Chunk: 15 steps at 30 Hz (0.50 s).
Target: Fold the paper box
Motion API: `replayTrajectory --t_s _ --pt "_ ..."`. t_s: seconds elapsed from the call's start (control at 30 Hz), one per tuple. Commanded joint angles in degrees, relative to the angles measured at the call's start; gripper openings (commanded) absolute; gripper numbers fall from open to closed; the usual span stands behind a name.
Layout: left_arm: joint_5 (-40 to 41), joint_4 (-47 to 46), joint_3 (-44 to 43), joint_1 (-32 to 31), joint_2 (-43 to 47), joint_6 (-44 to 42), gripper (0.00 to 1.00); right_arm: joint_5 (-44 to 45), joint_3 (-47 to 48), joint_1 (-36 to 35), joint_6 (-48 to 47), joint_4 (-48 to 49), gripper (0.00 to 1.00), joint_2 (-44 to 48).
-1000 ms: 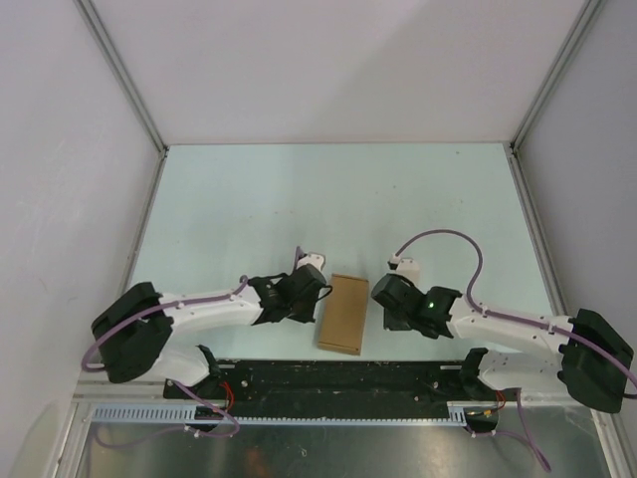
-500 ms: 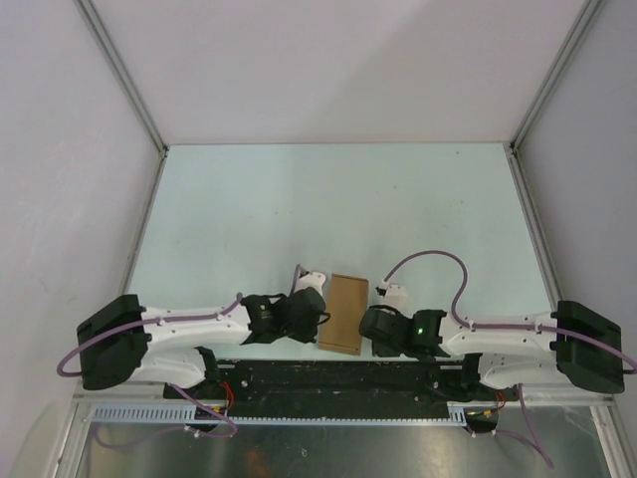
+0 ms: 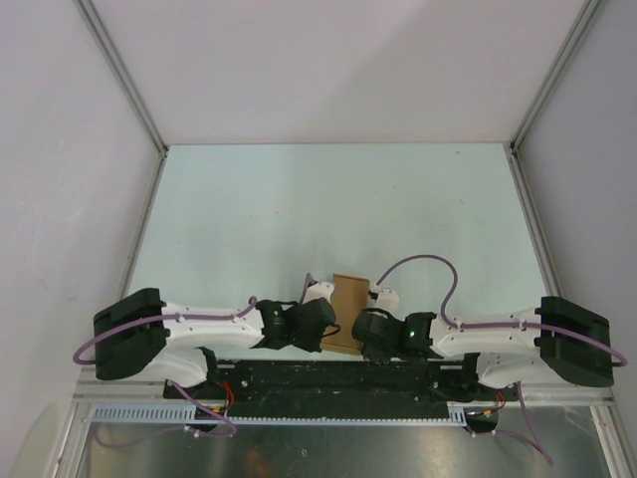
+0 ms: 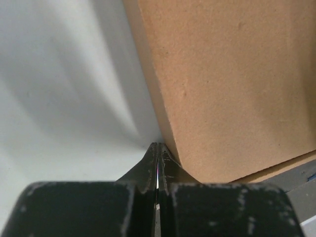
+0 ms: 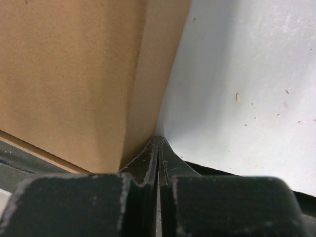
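The paper box (image 3: 348,311) lies at the table's (image 3: 299,199) 6 o'clock, close to the near edge. Its long axis runs roughly 12 to 6, and its near end reaches the black rail (image 3: 338,376). From above it reads as a plain closed rectangle, with no loose flap or tab that I can make out.

The left gripper (image 3: 320,321) sits at the box's 8 o'clock and the right gripper (image 3: 366,325) at its 4 o'clock, so the near end lies between them. Both pincers are fully closed, finger against finger, with nothing held. In each wrist view the joined tips meet the foot of the box's side wall where it joins the table. They touch the cardboard or sit just beside it, but do not clamp it.

My judgement is that the folding is largely done. The step in hand looks like squaring or steadying the finished box from both sides. Its far end is hidden from the wrist cameras, so an untucked tab there cannot be ruled out.

Any further tuck calls for one pincer to open, while the other braces the opposite wall so the light box does not skid off the near edge.
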<state>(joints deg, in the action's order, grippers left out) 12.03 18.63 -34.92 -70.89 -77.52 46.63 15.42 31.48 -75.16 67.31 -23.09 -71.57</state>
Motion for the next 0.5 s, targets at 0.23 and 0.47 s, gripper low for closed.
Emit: replayTrajectory --t_s 0.23,0.47 --pt "0.36 -1.23 -7.61 -4.42 -6.06 2.06 0.00 2.06 -0.02 -0.34 2.83 6.92 0.00 -0.94" --pt "0.45 -1.67 -9.12 -6.10 -7.92 2.85 0.00 2.42 -0.02 -0.34 2.83 7.45 0.00 0.11"
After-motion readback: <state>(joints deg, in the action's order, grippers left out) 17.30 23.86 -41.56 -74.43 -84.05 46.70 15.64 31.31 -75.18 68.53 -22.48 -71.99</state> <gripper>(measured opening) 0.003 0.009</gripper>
